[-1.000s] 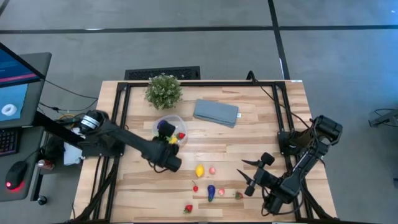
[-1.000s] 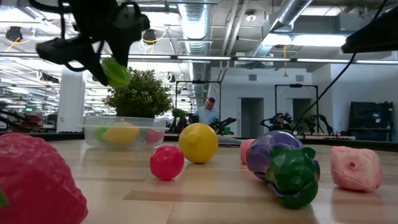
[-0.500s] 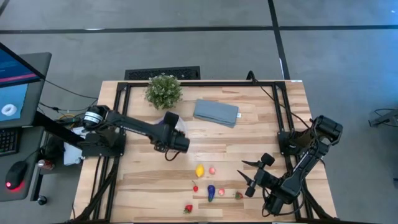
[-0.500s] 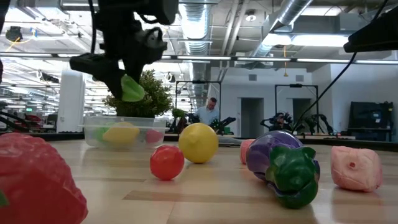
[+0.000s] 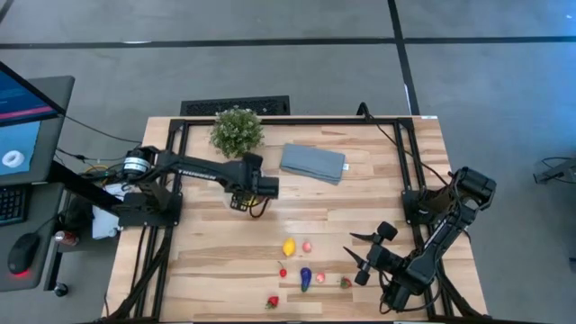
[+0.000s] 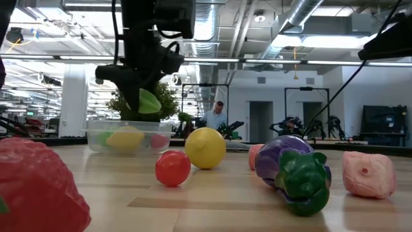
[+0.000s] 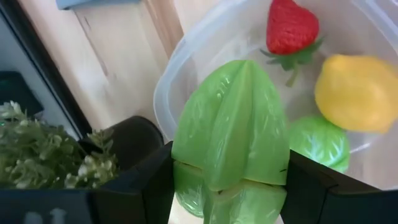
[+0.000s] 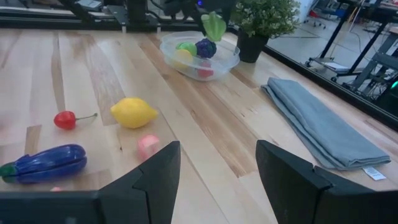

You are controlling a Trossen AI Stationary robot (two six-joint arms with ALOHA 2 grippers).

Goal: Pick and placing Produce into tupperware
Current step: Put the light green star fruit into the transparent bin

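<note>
My left gripper hovers over the tupperware, shut on a green ribbed toy fruit; the arm hides most of the container from above. The clear round tupperware holds a strawberry, a yellow lemon, a green piece and a purple-blue one. More produce lies on the table's near middle: a lemon, a pink piece, a cherry, a blue eggplant and a strawberry. My right gripper waits open near the table's near right corner. My left gripper pinches the green ribbed fruit between its two fingers, one on each ribbed side. The fingers come from above, pointing down. The fruit hangs at the fingers' free ends, lifted clear above the tupperware's rim.
A potted plant stands at the far edge behind the container. A folded grey-blue cloth lies to its right. Bare wood lies between the cloth and the scattered produce. A person shows far off in the room.
My left gripper has carried the green fruit a little way toward the far edge, over the tupperware. It has stayed shut on the fruit. The right arm and the produce on the table have kept still.
</note>
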